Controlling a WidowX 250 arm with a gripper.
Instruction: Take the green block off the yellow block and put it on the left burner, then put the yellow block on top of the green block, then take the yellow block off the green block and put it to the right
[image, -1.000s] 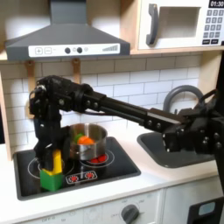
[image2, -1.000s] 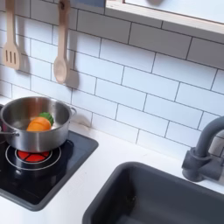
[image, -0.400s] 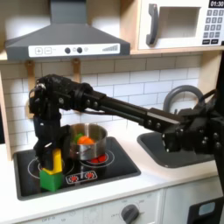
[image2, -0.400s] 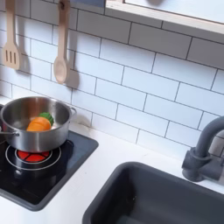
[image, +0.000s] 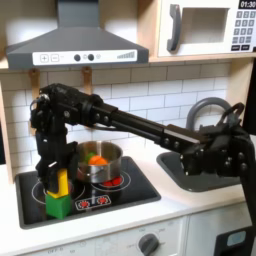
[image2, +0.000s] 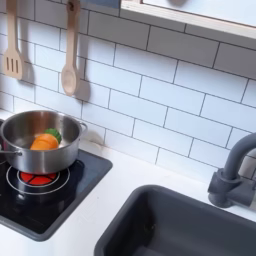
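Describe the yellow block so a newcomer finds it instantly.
Find the black cooktop under the range hood in the first exterior view. At its front left corner, under the hand, the yellow block stands on the green block; the steel pot is behind, far larger.

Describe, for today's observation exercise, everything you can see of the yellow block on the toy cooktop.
The yellow block is a small, bright yellow piece that looks like plastic, slightly taller than wide. In the first exterior view it stands upright on top of the green block, which rests on the black cooktop at the view's left, beside the steel pot. The gripper hangs right at its top; whether the fingers touch it cannot be told.
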